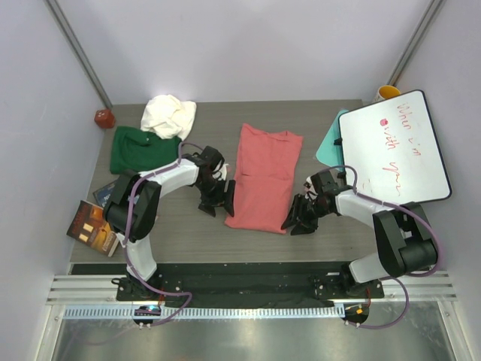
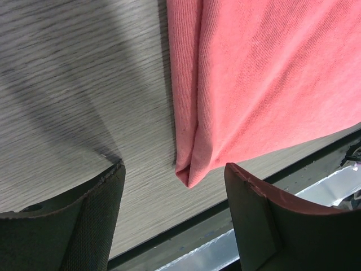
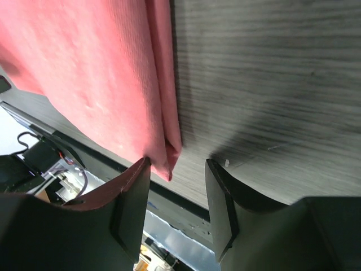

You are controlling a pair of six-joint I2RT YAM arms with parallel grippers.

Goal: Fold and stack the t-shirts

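Btwn L fingers (image 2: 90, 226): pink shirt (image 2: 271, 73) corner.

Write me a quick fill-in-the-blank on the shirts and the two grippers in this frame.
The salmon-pink shirt lies flat; the dark green shirt lies on its ____ side. The left gripper is ____, one finger either side of the pink shirt's near corner. The crumpled cream-white shirt rests at the far edge of the ____ shirt. The right gripper holds ____.
Missing words: left, open, green, nothing.
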